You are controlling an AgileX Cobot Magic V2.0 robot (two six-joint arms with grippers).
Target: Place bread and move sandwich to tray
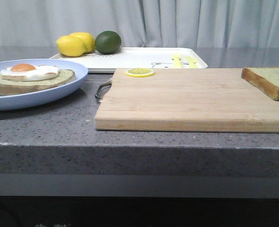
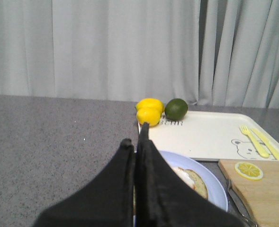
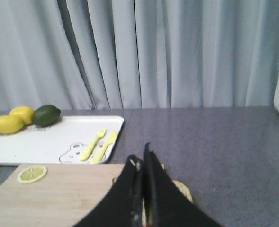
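Pale wood dominates the scene: a cutting board point(image 1: 191, 99) lies across the grey worktop point(image 1: 40, 127), w/ the thick bread point(image 1: 268, 81) slice resting at its far right corner, crust dark, crumb greenish-tan. At left, the blue plate point(image 1: 58, 90) carries the open sandwich point(image 1: 30, 75), i.e. a bottom slice topped by a fried egg point(image 1: 29, 71), no lid on it yet. Behind both, the white tray point(image 1: 139, 57) sits w/ two lemons point(image 1: 74, 44) and a dark green fruit point(image 1: 108, 41) at its left end, yellow-green cutlery marks and a bear print at the right; a lemon slice point(image 1: 139, 72) lies on the board's near-tray edge. Neither arm shows in the front view. Wrist views: the left gripper point(image 2: 135, 144) hangs above the plate, fingers pressed together and holding nothing; the right gripper point(image 3: 142, 161) hangs over the board's bread end, fingers likewise together, empty. Judged from this layout, the task has barely begun: bread not yet picked up, not yet set on the egg, and plate well short of the tray. Both steps appear left to do, approx. all of the job.
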